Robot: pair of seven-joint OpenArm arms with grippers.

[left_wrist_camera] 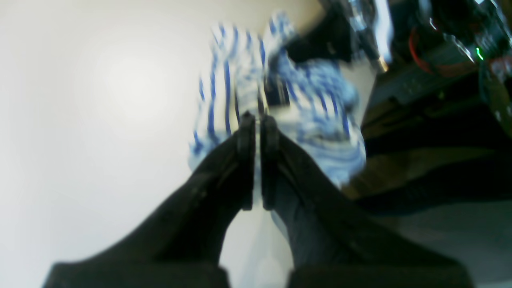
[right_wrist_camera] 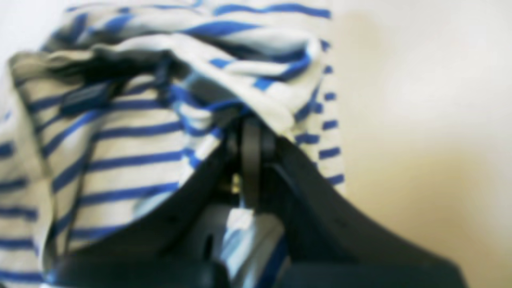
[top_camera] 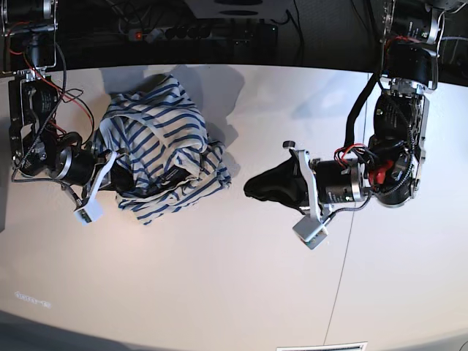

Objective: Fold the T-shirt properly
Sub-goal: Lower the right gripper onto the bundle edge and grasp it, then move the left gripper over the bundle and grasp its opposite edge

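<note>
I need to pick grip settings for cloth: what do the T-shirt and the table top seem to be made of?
T-shirt: soft knit fabric, likely cotton jersey, matte; it bunches into loose folds and drapes. Table top: smooth hard white surface, perhaps laminate, with a faint sheen; a straight seam runs down it at one side.

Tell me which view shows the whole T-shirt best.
The base view: the T-shirt lies there complete, a crumpled heap on the white table. The right wrist view shows only blurred striped folds around the right gripper, shut on the cloth. The left wrist view shows the shirt motion-blurred beyond the shut left gripper.
</note>
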